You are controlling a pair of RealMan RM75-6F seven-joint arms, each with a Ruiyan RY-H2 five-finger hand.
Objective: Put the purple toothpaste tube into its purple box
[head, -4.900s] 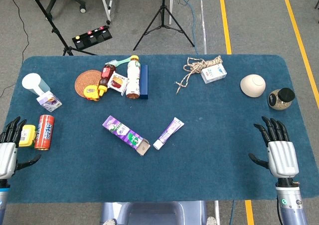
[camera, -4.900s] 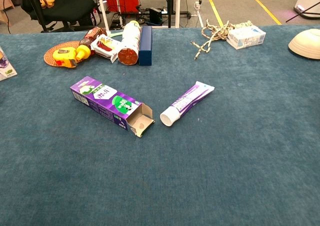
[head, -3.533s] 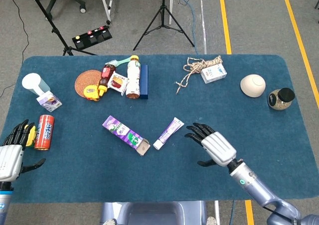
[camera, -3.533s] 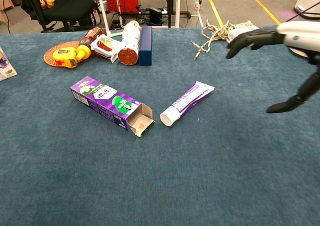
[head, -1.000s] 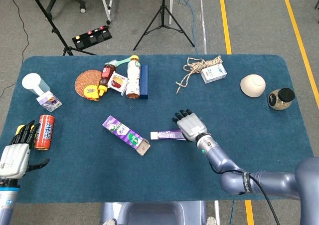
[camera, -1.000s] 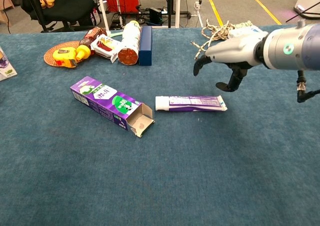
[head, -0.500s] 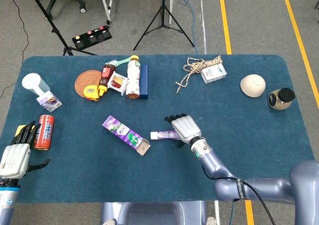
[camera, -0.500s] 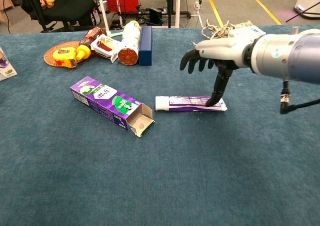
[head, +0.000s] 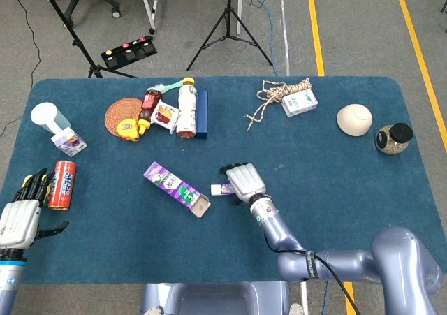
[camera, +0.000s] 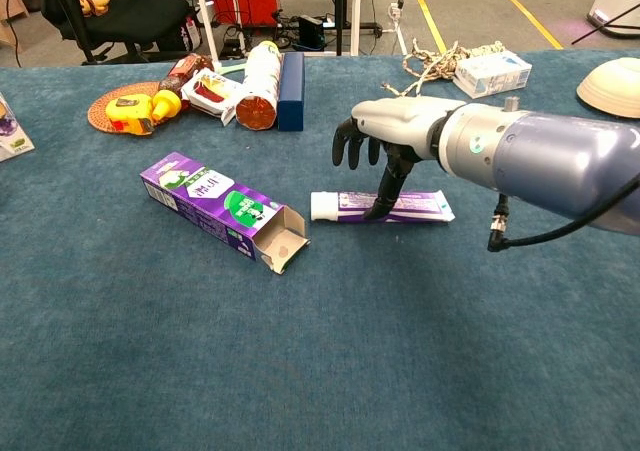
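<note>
The purple toothpaste tube (camera: 410, 207) lies flat on the blue cloth, its white cap (camera: 322, 206) pointing left toward the box; in the head view only its cap end (head: 222, 188) shows beside the hand. The purple box (camera: 215, 206) (head: 174, 186) lies diagonally to the left, its open end (camera: 283, 244) a short gap from the cap. My right hand (camera: 395, 129) (head: 244, 181) hovers over the tube's middle with fingers hanging down and apart, the thumb tip touching the tube. It grips nothing. My left hand (head: 17, 221) hovers open at the table's front left edge.
A red can (head: 61, 184) lies near the left hand. Bottles, a coaster and a dark blue box (camera: 291, 91) cluster at the back left. A rope (head: 278, 93), a white carton (camera: 491, 72), a bowl (head: 354, 119) and a jar (head: 393, 138) sit at the back right.
My right hand has slid left along the tube, from its crimped end to its middle. Before that the tube turned from diagonal to level, cap facing the box. The box has not moved.
</note>
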